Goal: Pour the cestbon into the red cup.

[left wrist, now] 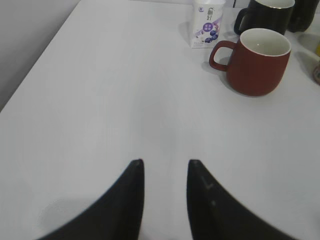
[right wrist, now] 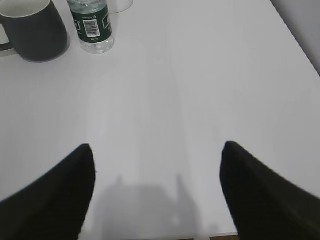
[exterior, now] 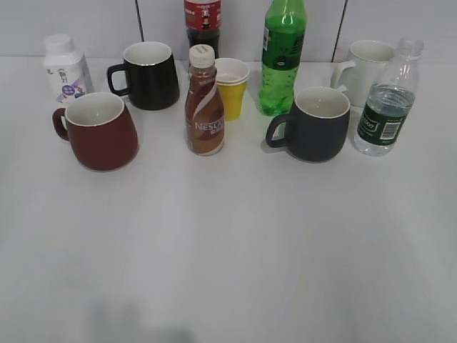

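The cestbon, a clear ribbed bottle with a dark green label and a cap, stands upright at the right of the table; the right wrist view shows its lower part at the top left. The red cup stands at the left, handle to the left; in the left wrist view it is at the upper right. My left gripper is open and empty, well short of the red cup. My right gripper is wide open and empty near the table's front edge. Neither gripper shows in the exterior view.
In a back row stand a white bottle, black mug, yellow paper cup, dark cola bottle, green soda bottle and white mug, with a brown Nescafe bottle and dark grey mug further forward. The table's right edge is near.
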`<control>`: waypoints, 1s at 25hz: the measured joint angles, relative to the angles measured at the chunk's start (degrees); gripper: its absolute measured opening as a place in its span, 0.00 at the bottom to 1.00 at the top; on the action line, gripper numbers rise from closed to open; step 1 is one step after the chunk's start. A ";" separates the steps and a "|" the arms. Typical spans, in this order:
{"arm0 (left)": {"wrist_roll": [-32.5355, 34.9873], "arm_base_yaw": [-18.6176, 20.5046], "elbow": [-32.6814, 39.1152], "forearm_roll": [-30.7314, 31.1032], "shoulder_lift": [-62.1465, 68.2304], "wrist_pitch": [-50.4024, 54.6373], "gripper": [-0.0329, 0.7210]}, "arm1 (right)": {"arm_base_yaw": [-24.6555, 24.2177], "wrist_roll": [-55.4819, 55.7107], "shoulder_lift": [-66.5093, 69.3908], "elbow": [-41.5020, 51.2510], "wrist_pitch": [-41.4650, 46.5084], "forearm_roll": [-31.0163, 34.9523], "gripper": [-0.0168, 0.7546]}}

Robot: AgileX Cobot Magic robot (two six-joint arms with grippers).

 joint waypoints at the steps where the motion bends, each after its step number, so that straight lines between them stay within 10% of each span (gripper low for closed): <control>1: 0.00 0.00 0.00 0.00 0.00 0.00 0.34 | 0.00 0.00 0.00 0.00 0.00 0.00 0.78; 25: 0.00 0.00 0.00 0.00 0.00 0.00 0.34 | 0.00 -0.02 0.00 0.00 0.00 0.00 0.78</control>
